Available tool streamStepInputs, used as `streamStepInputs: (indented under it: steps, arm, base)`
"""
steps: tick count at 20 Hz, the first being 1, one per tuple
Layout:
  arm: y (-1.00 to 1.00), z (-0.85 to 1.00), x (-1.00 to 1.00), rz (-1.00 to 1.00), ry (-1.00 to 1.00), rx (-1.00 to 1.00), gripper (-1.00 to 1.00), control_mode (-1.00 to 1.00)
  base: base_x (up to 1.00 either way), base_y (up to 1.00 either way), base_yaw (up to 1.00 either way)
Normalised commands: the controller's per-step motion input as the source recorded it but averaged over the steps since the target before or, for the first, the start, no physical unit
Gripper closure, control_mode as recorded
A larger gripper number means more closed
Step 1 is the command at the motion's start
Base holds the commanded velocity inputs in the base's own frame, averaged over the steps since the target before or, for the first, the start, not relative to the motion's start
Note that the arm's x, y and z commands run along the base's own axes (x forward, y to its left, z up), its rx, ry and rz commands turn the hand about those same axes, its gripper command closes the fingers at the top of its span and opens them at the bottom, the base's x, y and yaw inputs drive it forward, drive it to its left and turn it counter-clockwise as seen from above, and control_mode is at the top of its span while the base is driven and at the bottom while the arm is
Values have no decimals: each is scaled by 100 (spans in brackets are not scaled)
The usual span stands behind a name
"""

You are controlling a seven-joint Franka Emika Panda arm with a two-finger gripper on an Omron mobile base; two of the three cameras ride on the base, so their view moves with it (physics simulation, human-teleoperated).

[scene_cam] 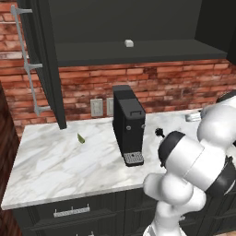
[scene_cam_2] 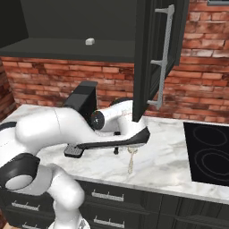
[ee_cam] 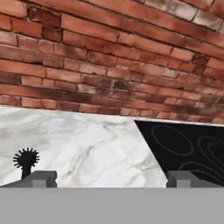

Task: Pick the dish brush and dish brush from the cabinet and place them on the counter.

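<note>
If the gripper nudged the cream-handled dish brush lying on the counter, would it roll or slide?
The cream-handled dish brush lies flat on the marble counter, so tipping seems unlikely. Its thin handle suggests it is light and would probably slide or pivot. The round head might let it roll a little.

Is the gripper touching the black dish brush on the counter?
Apart. In the hand view the black dish brush stands on the counter beyond the left finger; the open gripper holds nothing.

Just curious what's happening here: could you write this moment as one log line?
black dish brush: on counter | cream dish brush: on counter | hand: open, empty | cabinet: door open
</note>
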Motion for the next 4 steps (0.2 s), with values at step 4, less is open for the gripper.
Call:
streamStepInputs:
  steps: [4]
  arm:
    - [0,74,-55,0,0,4,-100,-100]
  base:
    - [0,0,0]
